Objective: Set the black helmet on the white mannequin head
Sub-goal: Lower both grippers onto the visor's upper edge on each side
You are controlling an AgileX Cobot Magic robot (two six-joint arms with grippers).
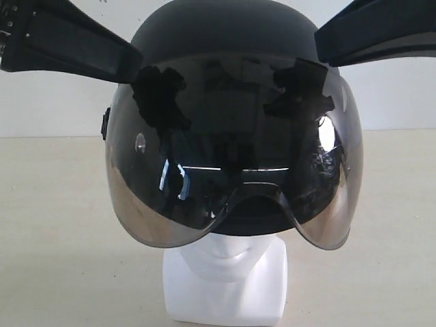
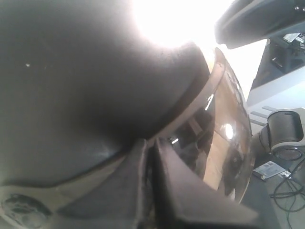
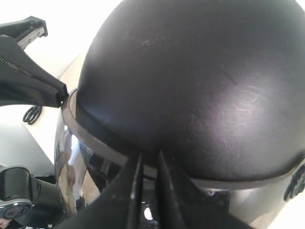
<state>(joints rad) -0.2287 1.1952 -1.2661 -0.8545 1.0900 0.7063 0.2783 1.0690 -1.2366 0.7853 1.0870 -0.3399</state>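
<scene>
The black helmet sits over the white mannequin head. Its smoky visor hides the face down to the mouth; only the chin, neck and square base show. My left gripper reaches in from the upper left, and its fingers press close together on the visor's top rim. From the upper right comes my right gripper, pinched on the same rim on the other side. The matte shell fills both wrist views.
The mannequin's base stands on a beige table in front of a white wall. Beyond the table, the left wrist view shows a black cylindrical device and some cables. The same kind of device appears in the right wrist view.
</scene>
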